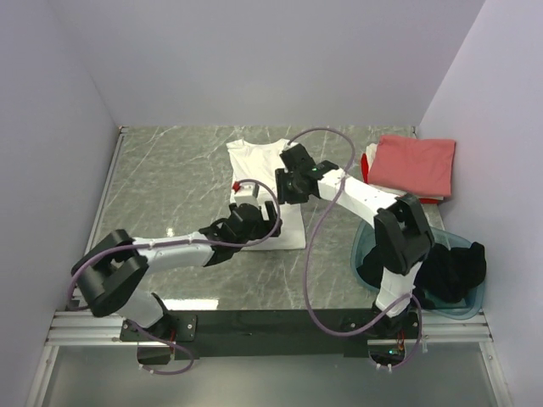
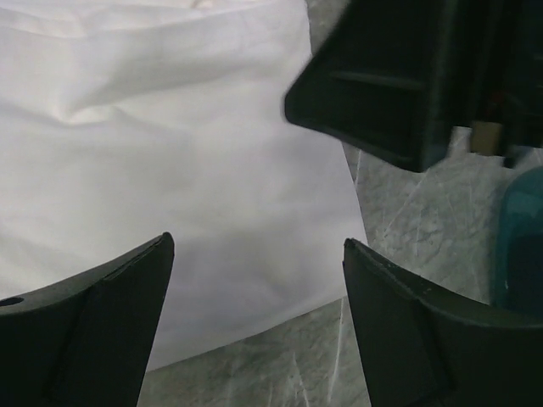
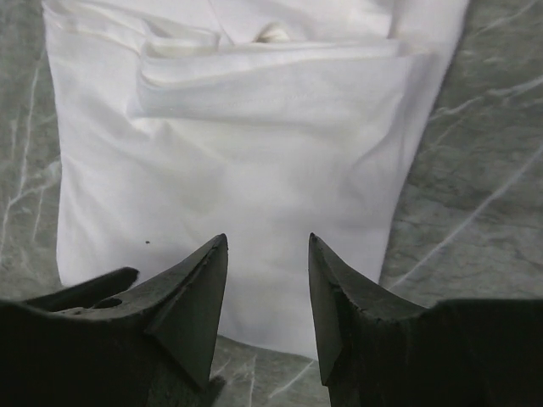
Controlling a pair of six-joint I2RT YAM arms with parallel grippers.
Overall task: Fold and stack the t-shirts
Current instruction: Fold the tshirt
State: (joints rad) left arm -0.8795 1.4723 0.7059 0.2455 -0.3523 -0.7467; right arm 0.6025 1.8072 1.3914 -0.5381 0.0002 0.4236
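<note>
A white t-shirt (image 1: 254, 159) lies on the grey marble table, folded into a long narrow strip with its collar end far. My left gripper (image 1: 265, 219) hovers open and empty over the strip's near end; in the left wrist view (image 2: 259, 246) the white cloth (image 2: 170, 170) shows between the fingers. My right gripper (image 1: 284, 185) hovers open and empty over the strip's middle, right beside the left one. In the right wrist view (image 3: 267, 242) the folded shirt (image 3: 254, 136) lies below the fingers. A salmon-pink folded shirt (image 1: 413, 161) tops a stack of red and white ones.
A translucent teal tub (image 1: 373, 250) sits at the near right with a black shirt (image 1: 456, 270) bunched in it; its rim shows in the left wrist view (image 2: 522, 246). White walls close in the table (image 1: 170, 170) on three sides. The stack sits in the far right corner.
</note>
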